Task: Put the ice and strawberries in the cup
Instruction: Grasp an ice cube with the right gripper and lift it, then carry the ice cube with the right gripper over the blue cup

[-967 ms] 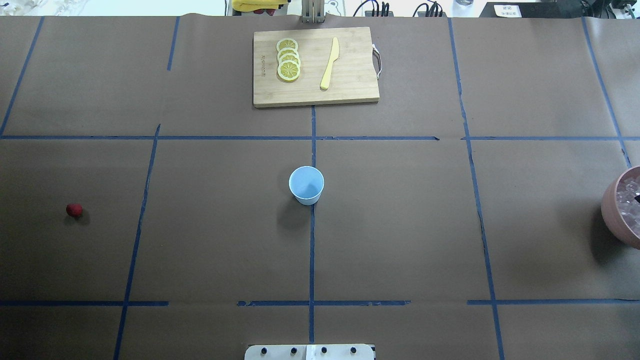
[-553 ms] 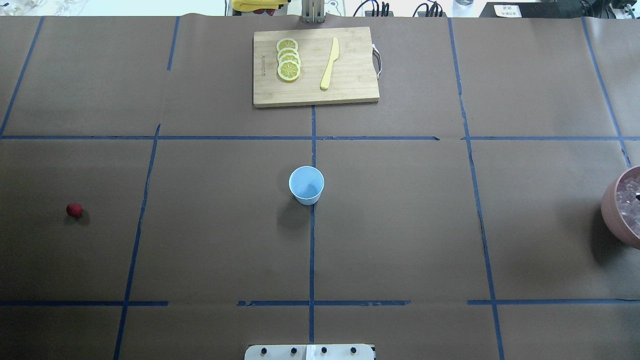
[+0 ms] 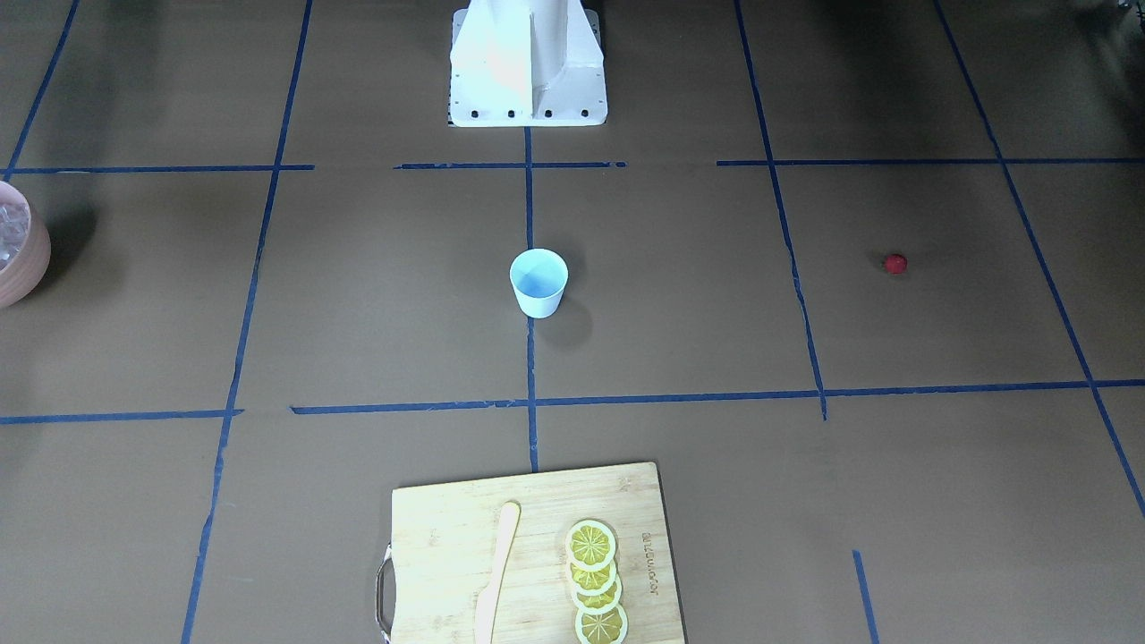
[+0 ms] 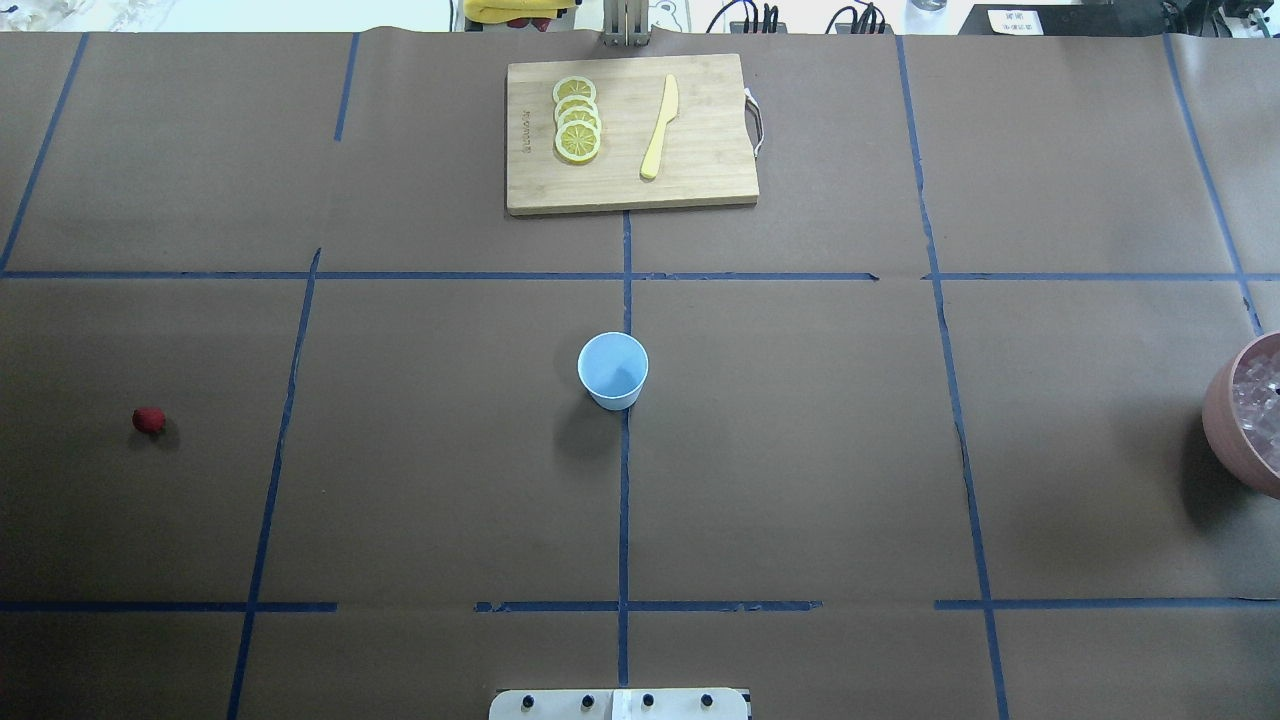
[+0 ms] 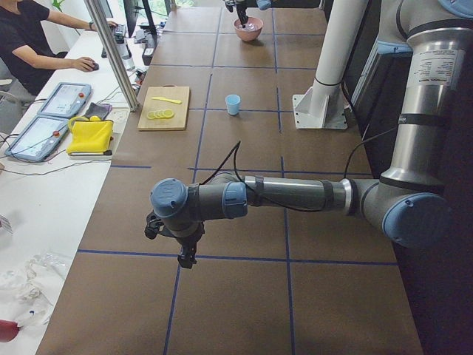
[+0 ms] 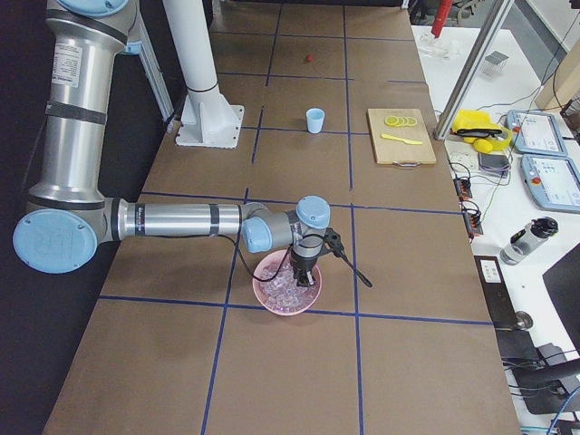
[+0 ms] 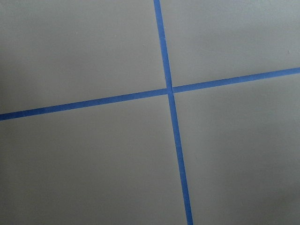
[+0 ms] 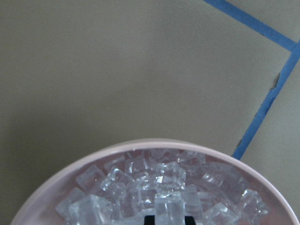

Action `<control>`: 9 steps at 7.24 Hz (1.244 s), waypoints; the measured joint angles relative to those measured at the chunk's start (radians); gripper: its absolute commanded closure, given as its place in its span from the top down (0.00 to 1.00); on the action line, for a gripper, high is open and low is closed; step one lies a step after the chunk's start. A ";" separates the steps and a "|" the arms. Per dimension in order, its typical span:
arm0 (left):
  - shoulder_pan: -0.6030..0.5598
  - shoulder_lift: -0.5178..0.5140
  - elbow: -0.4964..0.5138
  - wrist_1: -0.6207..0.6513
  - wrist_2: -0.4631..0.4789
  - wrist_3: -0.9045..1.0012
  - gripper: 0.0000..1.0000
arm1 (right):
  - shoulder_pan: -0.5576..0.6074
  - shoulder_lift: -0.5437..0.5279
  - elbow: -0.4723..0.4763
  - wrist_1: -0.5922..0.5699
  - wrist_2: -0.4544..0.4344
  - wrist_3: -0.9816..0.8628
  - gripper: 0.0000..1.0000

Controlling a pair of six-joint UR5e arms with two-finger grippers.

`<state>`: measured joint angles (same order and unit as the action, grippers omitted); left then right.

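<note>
The pale blue cup (image 4: 613,368) stands upright and empty-looking at the table's middle. One dark-red strawberry (image 4: 148,420) lies alone far to the left. The ice (image 8: 159,187) fills a pink bowl (image 4: 1225,430) at the right edge. In the exterior right view my right gripper (image 6: 297,276) points down into the ice (image 6: 288,288); it is nearly shut. My left gripper (image 5: 185,259) hangs high over bare table, far from the strawberry, and shows only in the exterior left view, so its state cannot be told.
A wooden cutting board (image 4: 700,150) with lemon slices (image 4: 577,120) and a yellow knife (image 4: 659,128) lies at the far edge, behind the cup. Blue tape lines cross the brown table cover. A person sits at a side desk (image 5: 44,44).
The dark tip of the right gripper, seen over the bowl at the overhead view's right edge, has almost slipped out of that view. Cup and strawberry have not moved.
</note>
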<state>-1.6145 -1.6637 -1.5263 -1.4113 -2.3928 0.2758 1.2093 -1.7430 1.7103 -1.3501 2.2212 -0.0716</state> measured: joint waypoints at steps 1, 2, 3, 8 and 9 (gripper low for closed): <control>0.000 0.000 -0.004 0.000 0.000 -0.006 1.00 | 0.002 0.001 0.003 0.000 0.000 0.000 0.00; 0.001 -0.001 -0.011 0.000 0.000 -0.016 1.00 | 0.011 0.002 0.016 0.000 0.004 0.000 0.00; 0.001 -0.001 -0.017 0.000 0.000 -0.023 1.00 | 0.031 0.002 0.050 -0.014 0.011 0.000 0.00; 0.001 -0.001 -0.024 0.000 0.000 -0.028 1.00 | 0.059 0.234 0.266 -0.326 0.105 0.147 0.00; 0.001 -0.001 -0.024 0.000 0.000 -0.028 1.00 | 0.001 0.320 0.271 -0.340 0.120 0.292 0.00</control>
<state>-1.6137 -1.6644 -1.5499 -1.4113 -2.3927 0.2480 1.2101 -1.4225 1.9817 -1.6906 2.3409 0.2202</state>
